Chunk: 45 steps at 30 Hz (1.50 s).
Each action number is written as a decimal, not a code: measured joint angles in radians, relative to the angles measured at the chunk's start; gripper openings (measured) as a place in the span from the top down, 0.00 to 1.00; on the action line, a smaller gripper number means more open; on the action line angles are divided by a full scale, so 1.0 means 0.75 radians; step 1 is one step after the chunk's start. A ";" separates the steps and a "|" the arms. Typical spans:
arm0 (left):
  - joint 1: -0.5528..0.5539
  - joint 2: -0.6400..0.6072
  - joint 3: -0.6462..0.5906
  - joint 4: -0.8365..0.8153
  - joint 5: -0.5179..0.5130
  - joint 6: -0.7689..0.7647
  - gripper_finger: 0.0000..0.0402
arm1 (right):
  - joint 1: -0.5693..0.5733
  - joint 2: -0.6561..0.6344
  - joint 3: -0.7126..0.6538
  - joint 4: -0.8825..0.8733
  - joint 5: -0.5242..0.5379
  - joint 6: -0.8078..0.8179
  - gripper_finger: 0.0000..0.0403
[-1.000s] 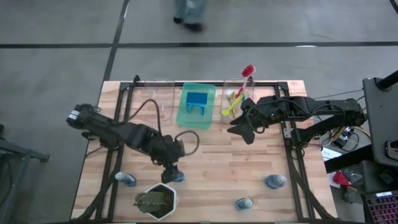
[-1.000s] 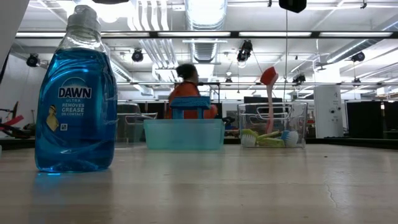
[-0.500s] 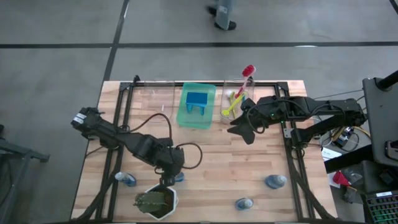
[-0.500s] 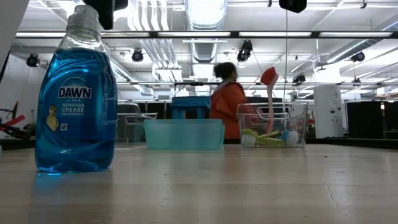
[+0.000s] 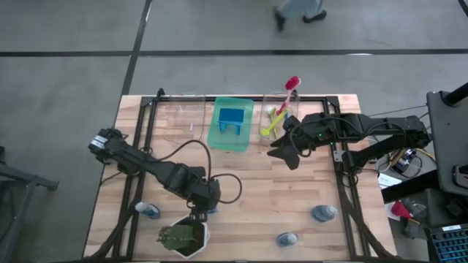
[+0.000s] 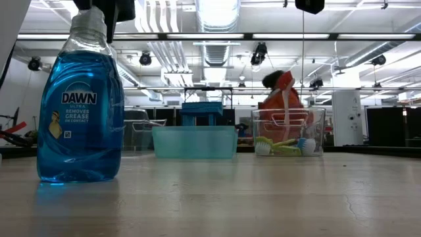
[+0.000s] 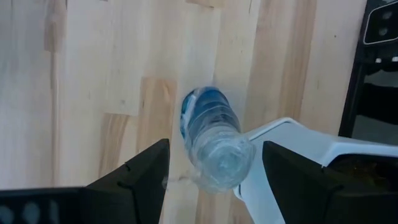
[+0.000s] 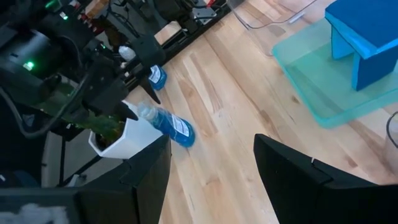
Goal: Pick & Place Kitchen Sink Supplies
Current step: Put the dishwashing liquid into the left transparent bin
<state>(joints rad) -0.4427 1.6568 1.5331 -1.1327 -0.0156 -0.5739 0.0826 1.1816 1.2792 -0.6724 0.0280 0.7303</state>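
Now the left gripper [image 7: 211,171] hangs with fingers spread either side of the blue bottle [image 7: 211,143], standing just beside the white pot [image 7: 311,146]; centre on its neck, avoid the pot, then close

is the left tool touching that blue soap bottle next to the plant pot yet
Apart. In the left wrist view the open left tool straddles the blue bottle, with a gap showing between the cap and each finger.

Four bottles [image 5: 150,211] [image 5: 210,207] [image 5: 324,212] [image 5: 286,239], one plant [image 5: 183,237], one tray [image 5: 232,124], two clear bins [image 5: 183,117] [image 5: 272,102], and two arms, each with one hand.
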 joint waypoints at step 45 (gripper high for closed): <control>0.030 -0.108 0.000 -0.049 0.075 -0.053 0.74 | 0.000 0.000 -0.006 0.014 0.002 0.000 0.44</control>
<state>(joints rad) -0.4198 1.5759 1.5330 -1.1694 0.0408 -0.6135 0.0826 1.1816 1.2747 -0.6617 0.0296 0.7307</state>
